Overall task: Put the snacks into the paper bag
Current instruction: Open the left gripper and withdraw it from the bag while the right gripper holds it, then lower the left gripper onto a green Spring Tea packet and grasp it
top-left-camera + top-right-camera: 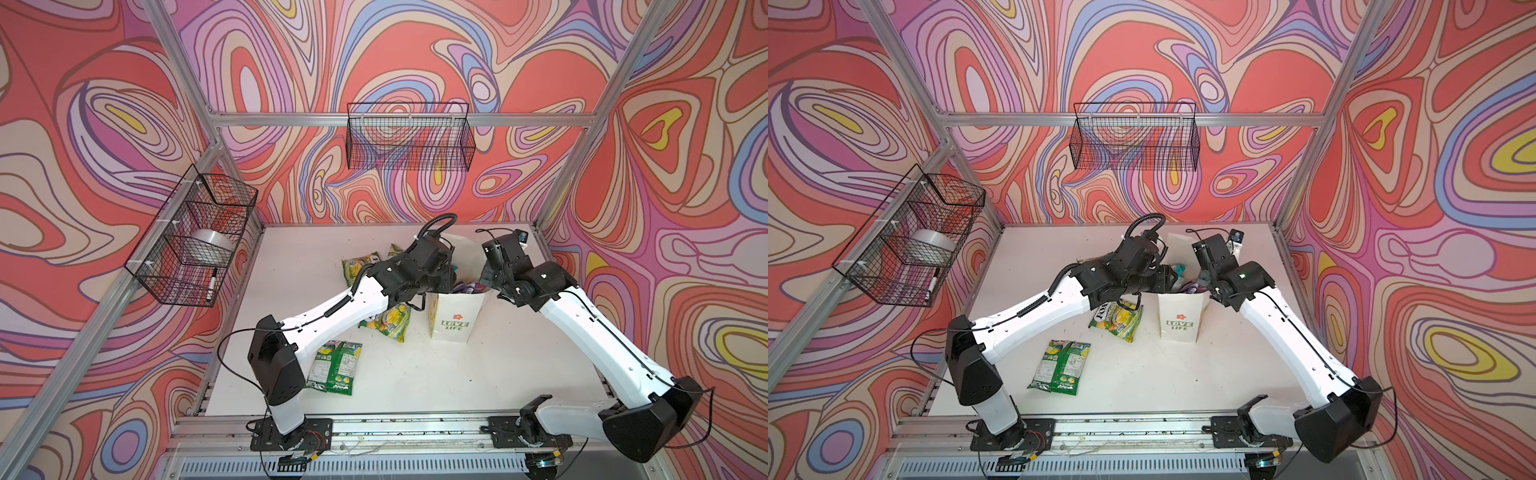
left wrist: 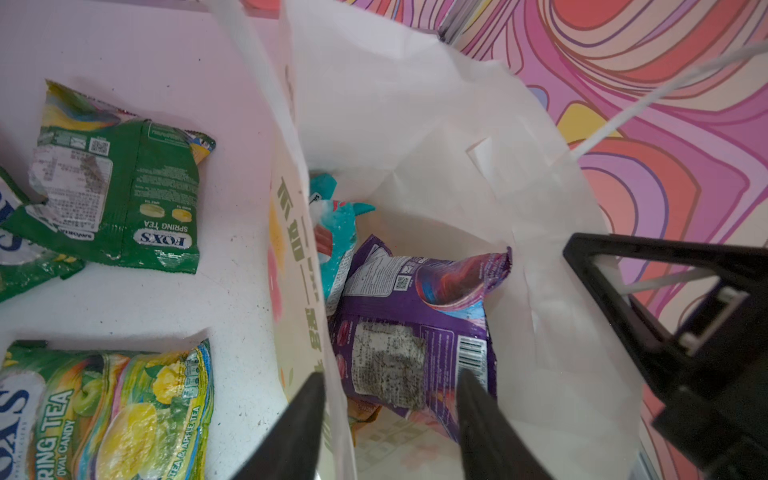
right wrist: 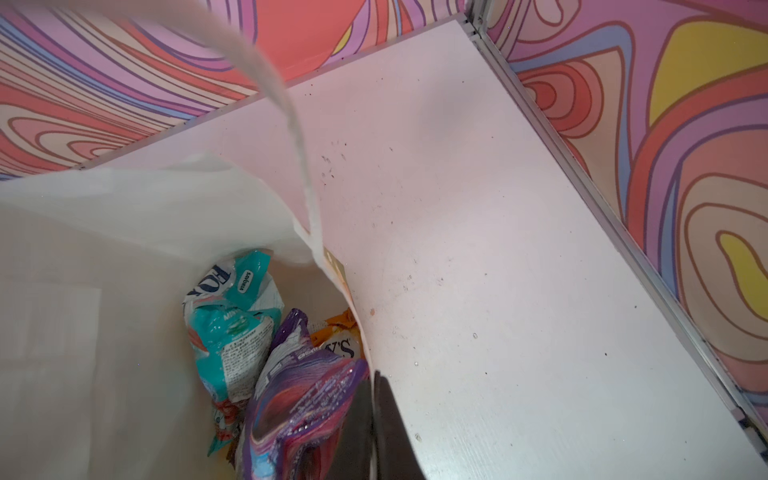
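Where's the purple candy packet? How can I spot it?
Find the paper bag marked LOVE LIFE, standing on the white table. Look inside its open top: the purple candy packet lies beside a teal packet. It is the only purple one; the loose packets outside are green and yellow.

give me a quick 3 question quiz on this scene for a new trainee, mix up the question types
1. True or false: the white paper carrier bag printed LOVE LIFE lies flat on the white table.
2. Which glossy candy packets are inside the bag? A) a purple packet, a teal packet and an orange packet; B) green ones only; C) none.
3. Fill in: the ___ gripper is open at the bag's mouth.

Key:
1. False, it stands upright.
2. A.
3. Left: the left gripper is open, and the right gripper is shut on the bag's rim.
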